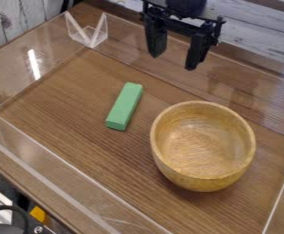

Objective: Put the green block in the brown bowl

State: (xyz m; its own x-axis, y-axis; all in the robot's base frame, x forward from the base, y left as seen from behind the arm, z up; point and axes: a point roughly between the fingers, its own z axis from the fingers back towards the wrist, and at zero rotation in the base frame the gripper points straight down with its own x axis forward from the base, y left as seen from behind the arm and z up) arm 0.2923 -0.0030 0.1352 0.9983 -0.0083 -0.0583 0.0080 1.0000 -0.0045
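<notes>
The green block (124,106) lies flat on the wooden tabletop (71,101), left of centre, its long side running from near-left to far-right. To its right stands the brown bowl (203,143), round and light tan, upright with nothing inside. My black gripper (177,46) hangs above the far side of the table, pointing down, its fingers spread apart with nothing between them. It sits behind both the block and the bowl, well clear of each.
Clear acrylic walls (58,174) fence the table on the near-left and far sides. A clear triangular bracket (88,30) stands at the far left corner. Dark equipment and cables (4,218) sit below the near-left edge.
</notes>
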